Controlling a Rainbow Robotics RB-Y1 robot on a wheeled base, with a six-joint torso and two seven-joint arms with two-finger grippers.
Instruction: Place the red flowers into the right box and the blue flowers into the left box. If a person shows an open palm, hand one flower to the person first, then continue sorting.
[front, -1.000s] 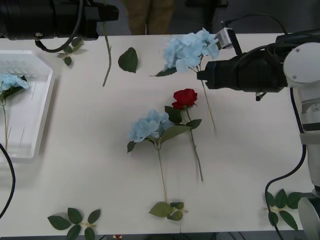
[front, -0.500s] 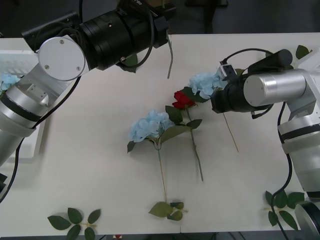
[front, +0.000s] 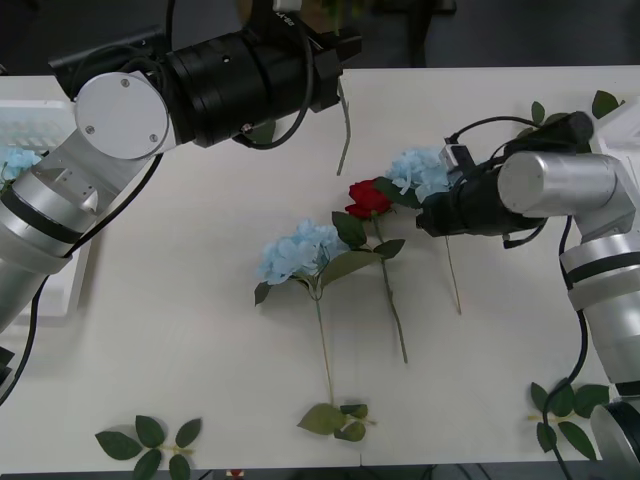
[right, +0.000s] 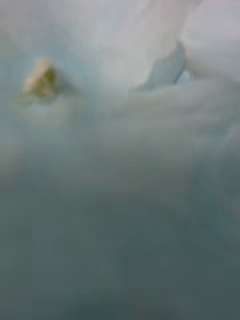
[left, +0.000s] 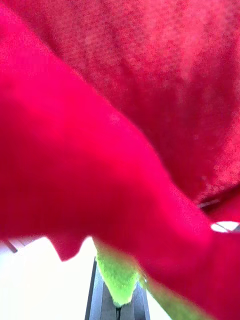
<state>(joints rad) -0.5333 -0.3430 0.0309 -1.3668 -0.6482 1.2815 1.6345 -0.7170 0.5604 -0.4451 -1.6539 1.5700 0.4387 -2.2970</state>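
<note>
Apart from some small lettering on the black left gripper, we find no readable text, labels, brands, numbers or signs anywhere. Nothing else is printed on the arms, the flowers or the table in the front view, and both wrist views are just close-up petals with no markings.
</note>
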